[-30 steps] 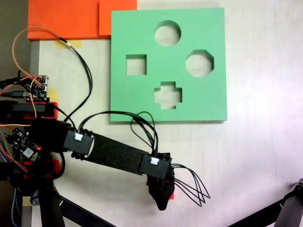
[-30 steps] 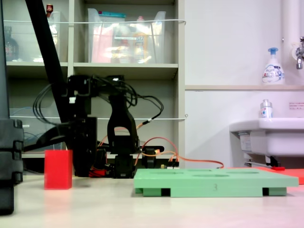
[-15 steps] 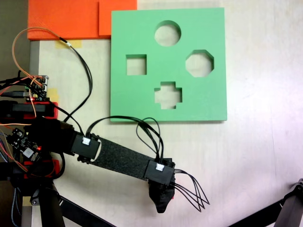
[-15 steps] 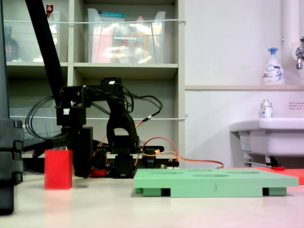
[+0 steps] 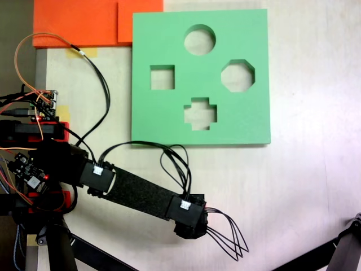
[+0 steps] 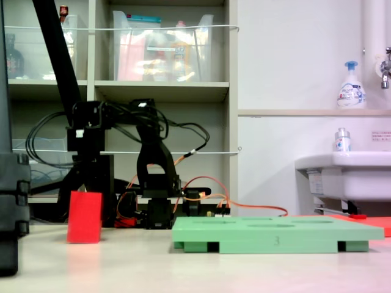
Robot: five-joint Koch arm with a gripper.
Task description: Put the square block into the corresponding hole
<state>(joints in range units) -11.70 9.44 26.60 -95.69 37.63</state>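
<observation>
We see the pale counter point(image 5: 316, 186) carrying the green foam board point(image 5: 169, 118), whose square hole point(image 5: 162, 77) sits at its left in the top-down fixed view, well apart from the arm. The black arm point(image 5: 135, 193) stretches toward the lower edge. In the low fixed view, the red square block point(image 6: 85, 217) stands tilted at the pincer's fingers; we cannot tell whether the pincer grips it.

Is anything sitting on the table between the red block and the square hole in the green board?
Nothing visible does. The red block stands left of the green board; bare table lies between them, and the square hole is open.
</observation>
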